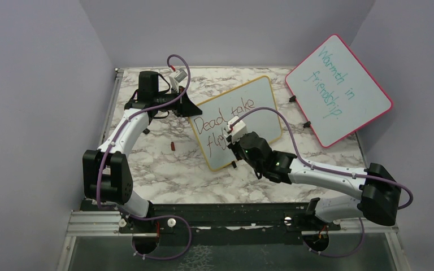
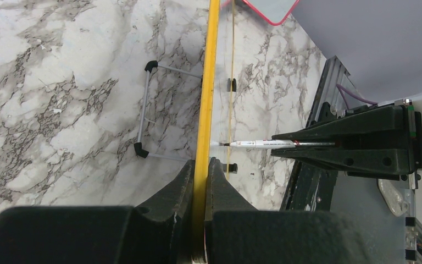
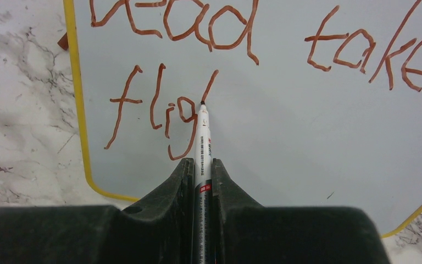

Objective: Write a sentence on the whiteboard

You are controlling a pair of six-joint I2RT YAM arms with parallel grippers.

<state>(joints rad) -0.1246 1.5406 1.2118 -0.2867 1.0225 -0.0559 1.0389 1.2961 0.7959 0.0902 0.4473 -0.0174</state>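
The whiteboard (image 1: 260,99), white with a yellow frame, stands tilted mid-table. My left gripper (image 1: 185,106) is shut on its left edge; in the left wrist view the yellow frame (image 2: 206,82) runs between the fingers. My right gripper (image 1: 236,135) is shut on a white marker (image 3: 203,137). The marker's tip touches the board at the lower end of a slanted stroke just right of "flig". The sentence (image 3: 198,33) reads "Dead take" on the top line and "flig" plus that stroke below. The marker also shows in the left wrist view (image 2: 264,143).
A second board with a pink-red frame (image 1: 339,90) and teal writing leans at the back right. A small red marker cap (image 1: 173,145) lies on the marble table (image 1: 164,175) left of the whiteboard. The whiteboard's wire stand (image 2: 145,110) rests behind it. Grey walls enclose the table.
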